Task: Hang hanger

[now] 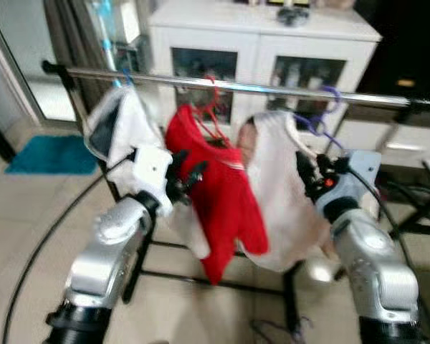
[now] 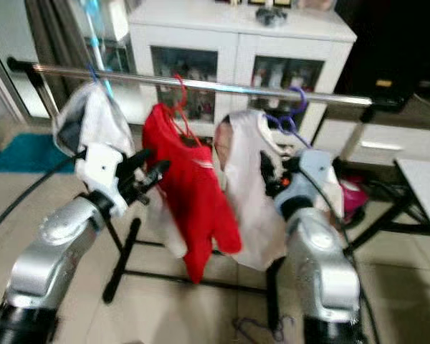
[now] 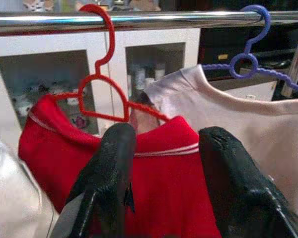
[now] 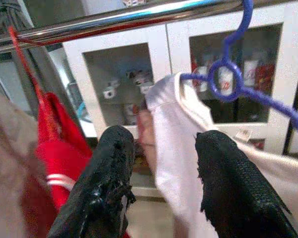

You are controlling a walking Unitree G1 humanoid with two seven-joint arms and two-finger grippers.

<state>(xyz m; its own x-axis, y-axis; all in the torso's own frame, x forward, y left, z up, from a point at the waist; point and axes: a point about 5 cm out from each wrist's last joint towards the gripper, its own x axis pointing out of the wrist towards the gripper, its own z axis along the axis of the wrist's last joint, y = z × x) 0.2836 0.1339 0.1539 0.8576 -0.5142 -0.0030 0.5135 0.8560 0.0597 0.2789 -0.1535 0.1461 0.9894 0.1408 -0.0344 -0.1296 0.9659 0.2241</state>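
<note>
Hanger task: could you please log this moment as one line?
rail: red hanger, purple hanger hooked | left gripper open, facing red shirt | right gripper open, by white shirt

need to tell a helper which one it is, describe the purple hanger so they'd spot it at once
Find the long silver rail in front of the white cabinet. Three garments hang on it; the purple hanger is nearest the robot's right, carrying the white shirt. Its neighbour, the red hanger, holds a red top.

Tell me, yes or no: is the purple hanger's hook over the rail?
Yes. In the left wrist view the purple hanger has its hook looped over the metal rail.
</note>
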